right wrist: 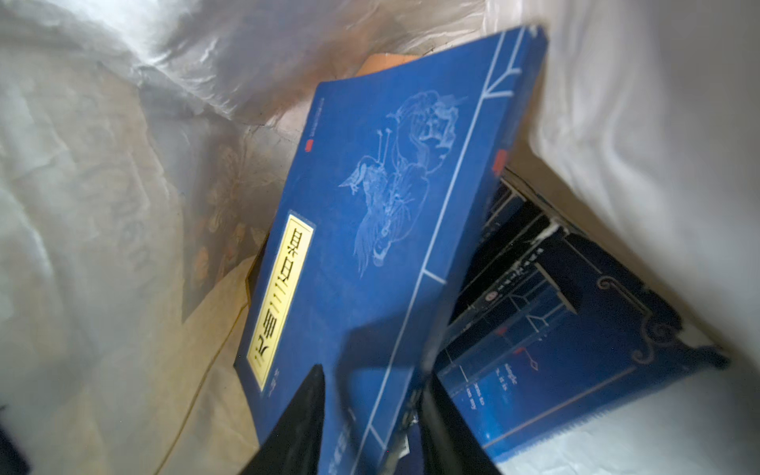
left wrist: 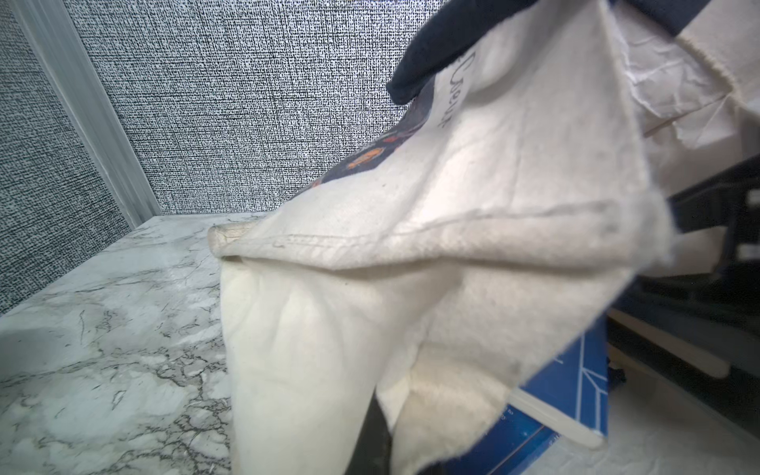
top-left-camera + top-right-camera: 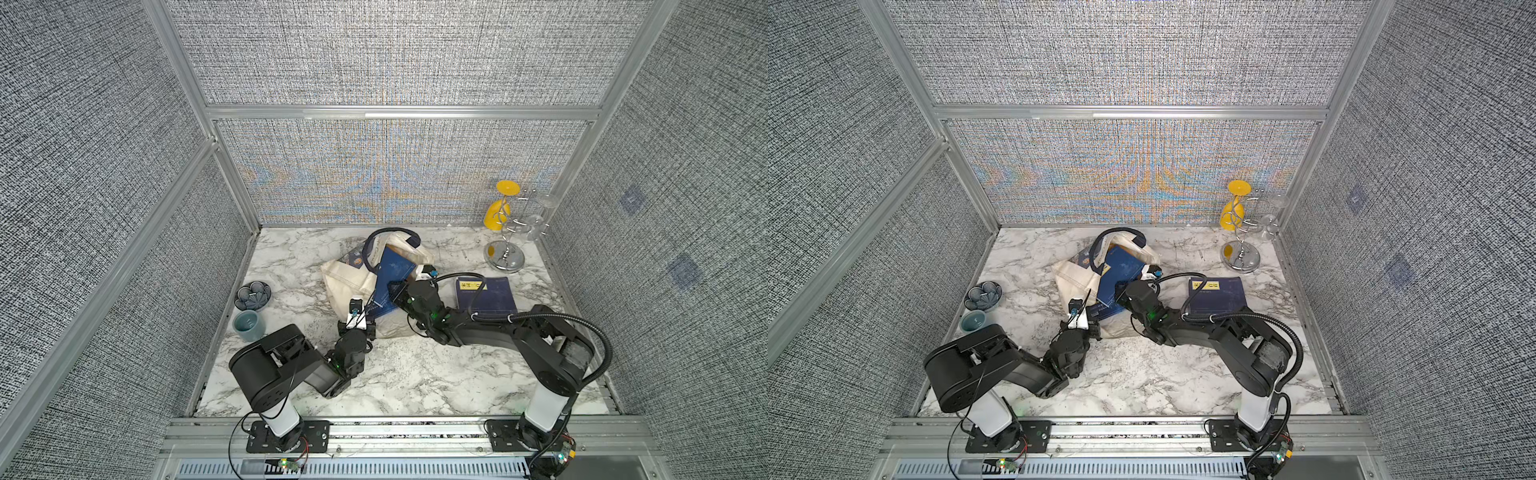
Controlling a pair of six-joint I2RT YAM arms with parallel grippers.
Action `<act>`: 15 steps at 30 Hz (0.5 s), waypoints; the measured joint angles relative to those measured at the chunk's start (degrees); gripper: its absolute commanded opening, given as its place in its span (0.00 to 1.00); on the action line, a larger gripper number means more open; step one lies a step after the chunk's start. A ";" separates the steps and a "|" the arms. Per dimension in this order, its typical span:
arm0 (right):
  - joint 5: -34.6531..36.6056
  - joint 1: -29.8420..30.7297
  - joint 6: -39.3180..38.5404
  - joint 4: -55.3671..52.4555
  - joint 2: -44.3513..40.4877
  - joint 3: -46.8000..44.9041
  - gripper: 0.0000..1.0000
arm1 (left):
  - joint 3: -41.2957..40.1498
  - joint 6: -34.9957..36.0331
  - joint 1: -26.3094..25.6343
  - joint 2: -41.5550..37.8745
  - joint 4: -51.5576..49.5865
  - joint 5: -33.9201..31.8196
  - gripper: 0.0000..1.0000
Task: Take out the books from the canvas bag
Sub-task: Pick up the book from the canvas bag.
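The cream canvas bag (image 3: pixel 349 282) (image 3: pixel 1073 278) lies slumped at the middle back of the table, navy handles up. My left gripper (image 3: pixel 365 321) (image 2: pixel 382 411) is shut on the bag's (image 2: pixel 452 205) cloth at its near end. A navy book (image 3: pixel 395 270) (image 1: pixel 370 205) with a yellow label juts from the mouth. My right gripper (image 3: pixel 395 289) (image 1: pixel 372 378) is at the mouth, jaws apart, one finger over the cover and one past the spine edge. A second book (image 1: pixel 555 329) lies beneath it inside. Another book (image 3: pixel 486 295) (image 3: pixel 1217 295) lies flat on the table to the right.
A dark flower-shaped dish (image 3: pixel 252 295) and a teal cup (image 3: pixel 249 325) stand at the left edge. A chrome stand (image 3: pixel 505 253) with a yellow glass (image 3: pixel 500 212) and clear glasses (image 3: pixel 540 220) fills the back right corner. Fabric walls enclose three sides.
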 measured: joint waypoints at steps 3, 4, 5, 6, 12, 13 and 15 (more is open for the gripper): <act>-0.13 0.00 -0.20 1.99 1.22 -0.37 0.41 | 0.17 0.00 0.00 0.24 0.00 0.02 0.00; -0.13 -0.07 -0.26 2.95 1.70 -0.44 0.39 | 0.20 0.00 0.00 0.31 0.02 0.02 0.00; -0.15 -0.11 -0.37 4.11 2.19 -0.63 0.37 | 0.22 0.00 0.00 0.35 0.02 0.04 0.00; -0.13 -0.11 -0.37 5.14 2.56 -0.85 0.33 | 0.22 0.00 0.00 0.35 0.02 0.04 0.00; -0.09 -0.22 0.24 10.34 2.73 -2.19 0.10 | 0.22 -0.20 0.00 0.35 0.00 0.04 0.00; -0.09 -0.22 0.35 10.84 2.38 -2.62 0.09 | 0.22 -0.20 0.00 0.35 0.00 0.04 0.00; 0.09 -0.22 0.48 11.06 1.51 -3.54 0.05 | 0.22 -0.20 0.00 0.35 0.00 0.07 0.00</act>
